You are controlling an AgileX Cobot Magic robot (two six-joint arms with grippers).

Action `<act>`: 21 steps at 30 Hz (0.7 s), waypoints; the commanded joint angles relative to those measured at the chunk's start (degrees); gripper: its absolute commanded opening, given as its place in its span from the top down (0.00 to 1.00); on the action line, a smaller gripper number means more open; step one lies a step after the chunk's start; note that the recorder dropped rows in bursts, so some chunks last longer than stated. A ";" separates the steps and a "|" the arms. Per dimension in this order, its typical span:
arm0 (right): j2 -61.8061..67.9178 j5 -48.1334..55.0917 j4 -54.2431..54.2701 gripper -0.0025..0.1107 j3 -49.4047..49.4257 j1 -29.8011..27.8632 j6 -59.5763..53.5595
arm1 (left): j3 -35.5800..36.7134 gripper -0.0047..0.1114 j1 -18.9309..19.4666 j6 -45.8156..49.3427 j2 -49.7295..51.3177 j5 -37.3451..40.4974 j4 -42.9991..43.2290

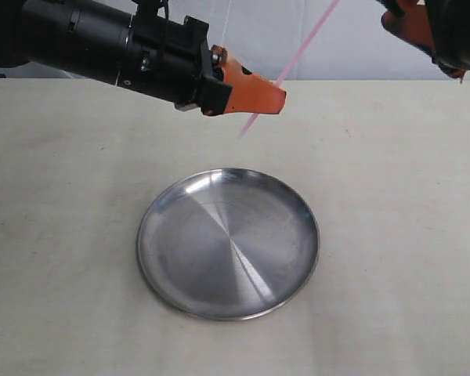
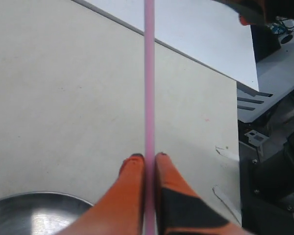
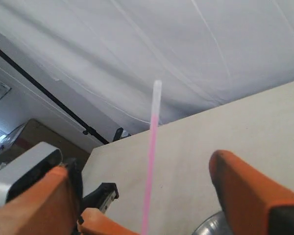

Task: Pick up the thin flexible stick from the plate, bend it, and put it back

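Two end effectors are raised above the bench (image 1: 63,235), and one thin flexible stick (image 1: 309,30) is held in the air between them. The left end effector (image 2: 147,159) is closed on the stick. Its two orange fingers are pressed together with only the stick's width left between them, and the stick is pinched right up to the fingertips. In the left wrist view the stick is seen running straight out beyond those tips, pink along its length.

In the exterior view the stick is slanted. A short lower end shows below the left end effector, over the bench just beyond the plate (image 1: 153,270). The longer part rises toward the upper right until it is cut off by the top edge. All of the stick that can be seen is straight.

The right end effector (image 3: 147,196) is spread wide, with one orange finger on each side of the stick. Neither finger is seen touching it. The stick's pale free end stands out well beyond those fingers. Only part of this end effector is caught in the upper right corner of the exterior view.

The plate lies flat on the bench below the left end effector, well apart from the lifted stick.
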 commanded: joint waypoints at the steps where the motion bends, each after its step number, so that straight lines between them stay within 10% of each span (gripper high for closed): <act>1: 4.01 -2.82 0.96 0.35 -0.50 1.28 -0.41 | -0.10 0.96 -0.47 1.55 -0.38 2.93 -0.97; 6: 9.00 -6.03 0.69 0.35 -3.98 5.21 -0.89 | -0.10 0.96 -0.47 1.55 -0.38 3.05 -0.84; 21: 10.16 -9.57 1.17 0.93 -4.38 5.21 -0.66 | -0.10 0.96 -0.47 1.55 -0.38 3.32 1.92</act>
